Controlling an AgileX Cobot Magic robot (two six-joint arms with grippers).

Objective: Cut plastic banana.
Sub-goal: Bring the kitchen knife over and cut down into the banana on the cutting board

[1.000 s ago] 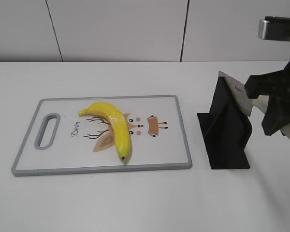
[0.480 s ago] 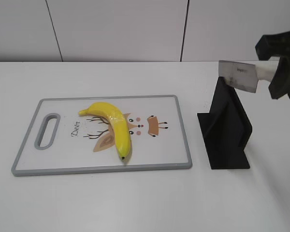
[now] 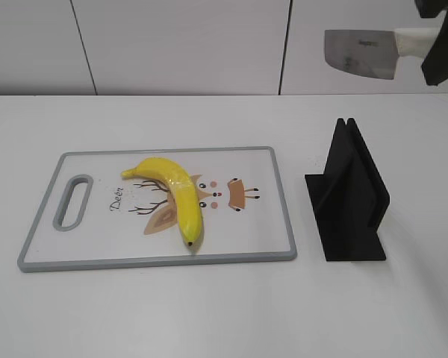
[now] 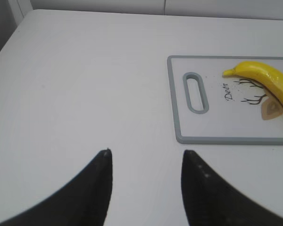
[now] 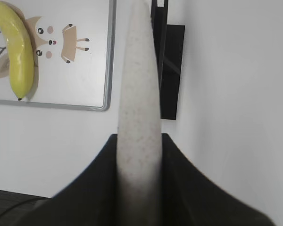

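Your right pincer (image 5: 139, 155) pinches the knife (image 3: 362, 53) by its pale handle, high above the black knife stand (image 3: 349, 195). The plastic banana (image 3: 175, 194) lies on the cutting board (image 3: 280, 201), unobstructed. Your left pincer (image 4: 146, 162) hovers spread over bare tabletop (image 4: 75, 84).

Glossy yellow plastic banana (image 3: 172, 195) lies on cutting board (image 3: 269, 224).

One plastic banana (image 3: 173, 194), one cutting board (image 3: 278, 198), one black knife stand (image 3: 349, 198), one cleaver (image 3: 362, 54), two claws: left claw (image 4: 146, 155), right claw (image 5: 137, 141).
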